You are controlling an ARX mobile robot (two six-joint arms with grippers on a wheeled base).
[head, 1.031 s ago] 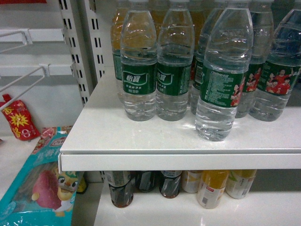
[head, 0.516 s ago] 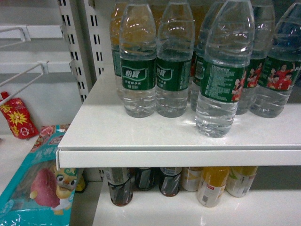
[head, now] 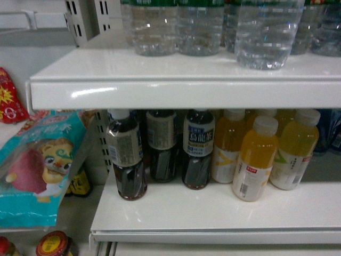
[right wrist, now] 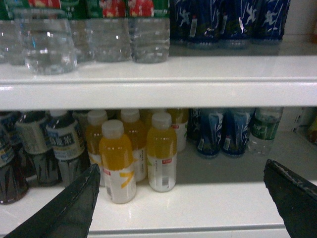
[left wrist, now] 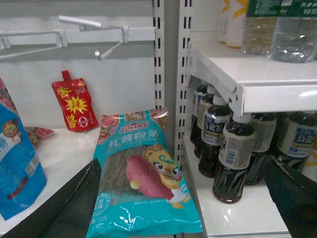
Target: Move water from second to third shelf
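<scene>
Right fingers (right wrist: 181, 198) stood spread wide and held nothing; left fingers (left wrist: 185, 198) likewise spread and bare. From the right pair, the nearest water bottle (right wrist: 45, 42) stood upright on the upper shelf (right wrist: 163, 84), above and to the left, forward of its row. The lower shelf (right wrist: 198, 206) carried juice bottles (right wrist: 117, 161). Right arm judged the nearer.

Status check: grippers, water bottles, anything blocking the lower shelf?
Both grippers open, empty. Water bottles stand on upper shelf, one forward of the row. Shelf below holds dark drink bottles and yellow juice bottles; bare strip in front.
</scene>
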